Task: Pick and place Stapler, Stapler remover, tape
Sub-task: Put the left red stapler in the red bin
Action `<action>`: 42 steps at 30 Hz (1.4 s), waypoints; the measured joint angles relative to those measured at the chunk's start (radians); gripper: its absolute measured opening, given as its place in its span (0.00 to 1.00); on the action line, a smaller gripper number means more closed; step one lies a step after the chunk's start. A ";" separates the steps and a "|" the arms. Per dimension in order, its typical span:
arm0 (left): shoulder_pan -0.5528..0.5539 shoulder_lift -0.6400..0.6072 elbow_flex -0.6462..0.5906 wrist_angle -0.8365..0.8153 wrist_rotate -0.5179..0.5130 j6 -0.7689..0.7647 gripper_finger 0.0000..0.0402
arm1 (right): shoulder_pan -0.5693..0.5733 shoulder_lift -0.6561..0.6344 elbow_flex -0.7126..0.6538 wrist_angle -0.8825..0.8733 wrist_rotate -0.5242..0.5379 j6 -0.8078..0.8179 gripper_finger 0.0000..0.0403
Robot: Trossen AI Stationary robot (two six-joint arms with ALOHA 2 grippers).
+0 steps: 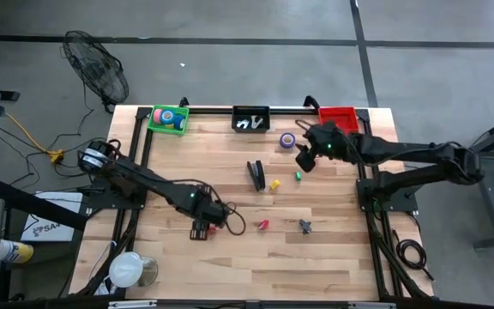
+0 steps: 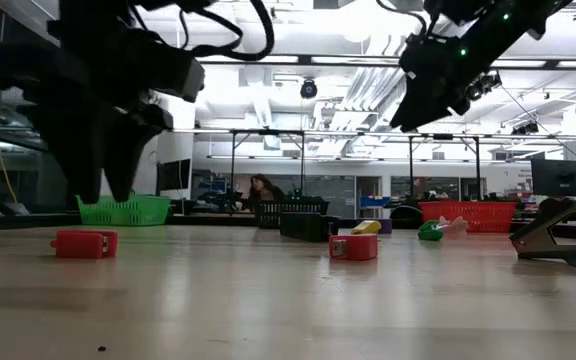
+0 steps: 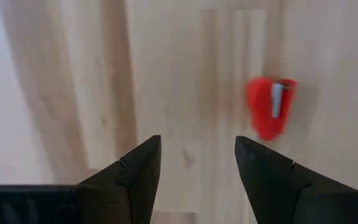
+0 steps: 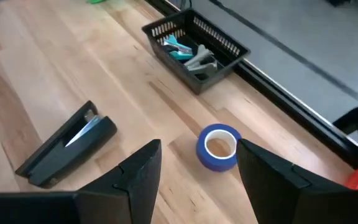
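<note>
Blue tape just beyond right gripper, fingers apart; left gripper fingers apart beside red pencil sharpener

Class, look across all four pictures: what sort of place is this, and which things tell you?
Probably a robotics lab or workshop: two robot arms work at a wooden table with sorting baskets, on a concrete floor, with open ceiling pipes behind.

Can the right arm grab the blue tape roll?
Probably yes. The right gripper hangs open well above the table, near the blue tape roll, which lies alone on bare wood, clear of the stapler.
</note>
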 joint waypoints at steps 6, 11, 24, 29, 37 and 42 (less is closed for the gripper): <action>-0.046 0.000 0.000 0.027 0.031 -0.097 0.50 | 0.113 0.000 0.000 0.000 0.081 0.018 0.49; -0.077 0.000 0.000 0.093 0.041 -0.119 0.50 | 0.190 0.000 0.000 0.000 0.128 0.028 0.49; -0.088 0.028 0.001 0.125 0.015 -0.143 0.50 | 0.324 0.001 0.000 0.001 0.233 0.072 0.49; -0.088 0.056 0.001 0.134 0.039 -0.143 0.50 | 0.360 0.002 0.000 -0.001 0.267 0.095 0.50; -0.088 0.076 -0.028 0.146 0.045 -0.146 0.50 | 0.398 0.024 0.000 0.002 0.297 0.101 0.49; -0.088 0.090 -0.027 0.147 0.044 -0.148 0.50 | 0.411 0.050 0.000 0.013 0.298 0.101 0.50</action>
